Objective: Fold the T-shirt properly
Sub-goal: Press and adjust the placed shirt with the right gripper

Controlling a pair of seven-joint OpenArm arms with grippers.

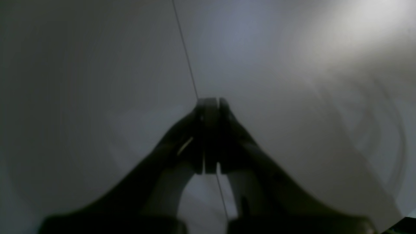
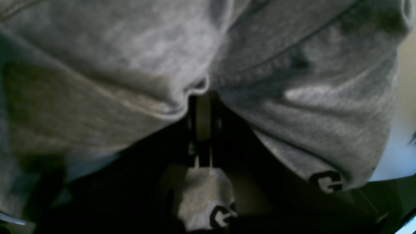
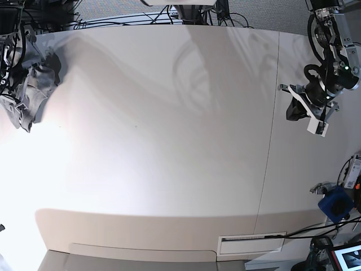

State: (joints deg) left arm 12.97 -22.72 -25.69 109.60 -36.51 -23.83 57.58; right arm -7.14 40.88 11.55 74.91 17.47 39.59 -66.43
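The heather-grey T-shirt (image 3: 34,93) hangs in a crumpled bunch at the far left edge of the table in the base view. In the right wrist view, T-shirt fabric (image 2: 113,65) fills the picture, with black letters (image 2: 326,181) showing on a lower fold. My right gripper (image 2: 203,97) is shut on a fold of this cloth. My left gripper (image 1: 211,102) is shut with nothing in it and points at bare white table beside a thin seam. In the base view the left gripper (image 3: 292,110) hovers at the right side, far from the shirt.
The white table (image 3: 169,141) has a seam (image 3: 271,147) running front to back on its right. A blue object (image 3: 334,204) and cables lie off the right edge. More cables and equipment (image 3: 192,11) crowd the back edge. A small label plate (image 3: 251,244) sits at the front.
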